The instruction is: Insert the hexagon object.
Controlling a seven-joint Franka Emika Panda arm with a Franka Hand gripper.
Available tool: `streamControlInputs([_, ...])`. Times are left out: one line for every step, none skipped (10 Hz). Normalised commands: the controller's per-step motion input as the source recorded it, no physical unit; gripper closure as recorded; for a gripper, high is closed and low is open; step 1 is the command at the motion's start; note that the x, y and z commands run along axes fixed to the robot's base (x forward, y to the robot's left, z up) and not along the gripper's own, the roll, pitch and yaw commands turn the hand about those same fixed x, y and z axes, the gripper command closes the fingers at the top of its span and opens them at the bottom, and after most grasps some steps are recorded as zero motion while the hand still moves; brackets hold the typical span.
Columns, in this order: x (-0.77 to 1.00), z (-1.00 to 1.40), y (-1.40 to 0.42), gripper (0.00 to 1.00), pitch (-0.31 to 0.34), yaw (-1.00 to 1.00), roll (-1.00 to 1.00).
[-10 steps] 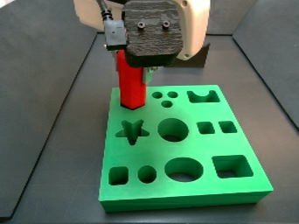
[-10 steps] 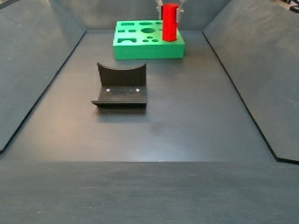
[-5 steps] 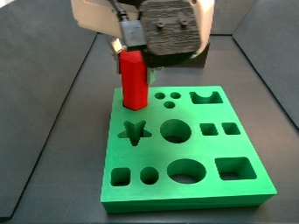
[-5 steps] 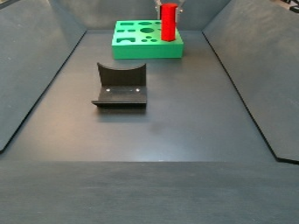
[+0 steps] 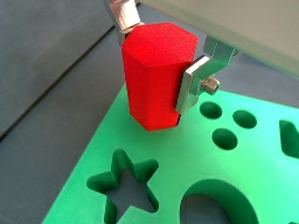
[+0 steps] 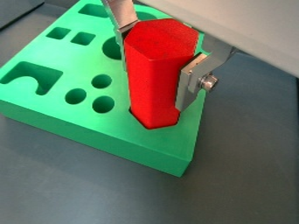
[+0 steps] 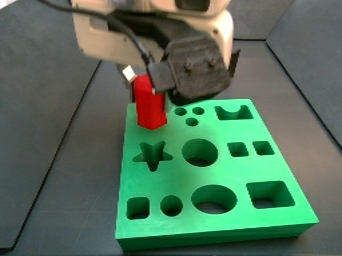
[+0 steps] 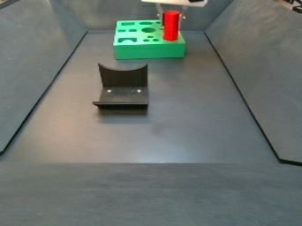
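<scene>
The hexagon object (image 7: 147,103) is a bright red hexagonal peg. It stands upright at a corner of the green board (image 7: 201,215), with its lower end down in a hole there. My gripper (image 7: 150,82) is just above the board and shut on the peg's upper part. In both wrist views the silver fingers (image 5: 193,79) (image 6: 191,80) press on opposite sides of the peg (image 5: 155,83) (image 6: 155,79). The gripper (image 5: 158,66) (image 6: 156,70) partly hides a large round hole in the second wrist view. The peg (image 8: 170,26) and gripper (image 8: 172,11) also show far off in a side view.
The board (image 8: 132,48) has star (image 7: 151,152), round (image 7: 198,150) and square (image 7: 266,191) holes. The dark fixture (image 8: 120,86) stands on the floor away from the board. Dark sloping walls surround the floor.
The gripper has come down with the peg, and less of the red peg now shows above the board. The board has shifted slightly; the fixture has not moved.
</scene>
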Motion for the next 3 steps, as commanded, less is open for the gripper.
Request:
streamControlInputs([-0.05,-0.95,-0.26,1.0,-0.164,0.0,0.06])
streamControlInputs([0.35,-0.8,0.01,1.0,-0.107,-0.05,-0.15])
streamControlInputs([0.23,-0.1,-0.15,1.0,0.094,0.0,0.09])
